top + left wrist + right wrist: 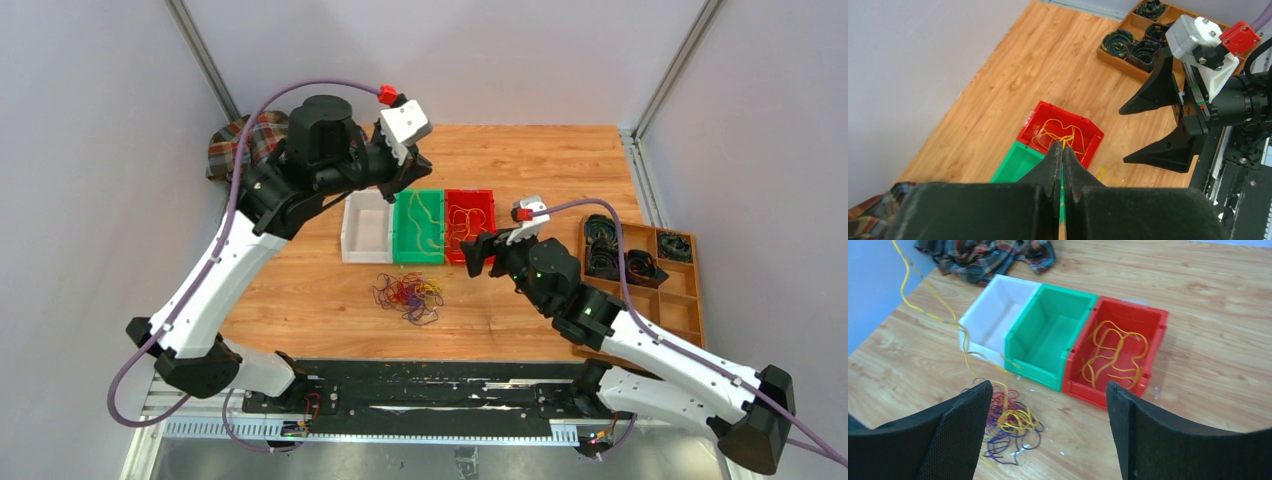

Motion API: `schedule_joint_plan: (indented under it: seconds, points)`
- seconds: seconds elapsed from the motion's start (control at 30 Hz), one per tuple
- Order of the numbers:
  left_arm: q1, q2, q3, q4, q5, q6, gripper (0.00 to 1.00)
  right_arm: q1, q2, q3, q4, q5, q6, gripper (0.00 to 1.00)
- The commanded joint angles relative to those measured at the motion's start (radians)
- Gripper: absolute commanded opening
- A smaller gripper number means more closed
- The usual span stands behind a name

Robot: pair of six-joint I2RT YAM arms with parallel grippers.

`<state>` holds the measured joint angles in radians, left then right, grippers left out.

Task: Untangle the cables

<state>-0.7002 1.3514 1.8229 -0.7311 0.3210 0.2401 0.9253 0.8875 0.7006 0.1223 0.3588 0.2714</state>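
Observation:
A tangle of thin yellow, red and purple cables [409,294] lies on the wooden table in front of three bins; it also shows in the right wrist view [1008,421]. My left gripper [405,172] is shut on one yellow cable [933,315], held high above the green bin [417,227]. That cable hangs slack down to the tangle. The shut fingertips [1063,148] pinch the yellow strand. Yellow-orange cables [1113,352] lie in the red bin [469,224]. My right gripper [482,252] is open and empty, well above the table beside the red bin and right of the tangle, its fingers [960,425] wide apart.
A white bin [366,226] stands left of the green one. A plaid cloth [245,140] lies at the back left corner. A wooden tray [690,300] with black coiled rings sits at the right edge. Grey walls enclose the table.

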Motion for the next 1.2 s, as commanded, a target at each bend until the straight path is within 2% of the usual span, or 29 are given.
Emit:
schedule_joint_plan:
  seconds: [0.0,0.17,0.37,0.63,1.17]
  points:
    - [-0.014,0.045,0.033,0.086,0.041,-0.041,0.0,-0.049,-0.075,-0.052,-0.047,0.066,0.028,0.83]
    - [-0.017,0.098,0.016,0.163,0.086,-0.082,0.0,-0.108,-0.114,-0.062,-0.097,0.078,0.043,0.81]
    - [-0.018,0.163,0.0,0.217,0.105,-0.065,0.0,-0.162,-0.11,-0.074,-0.125,0.08,0.056,0.8]
    - [-0.018,0.279,0.051,0.245,0.098,-0.045,0.0,-0.231,-0.078,-0.09,-0.13,0.036,0.101,0.79]
    - [-0.03,0.403,0.089,0.283,0.0,0.155,0.0,-0.293,-0.095,-0.129,-0.145,-0.016,0.132,0.78]
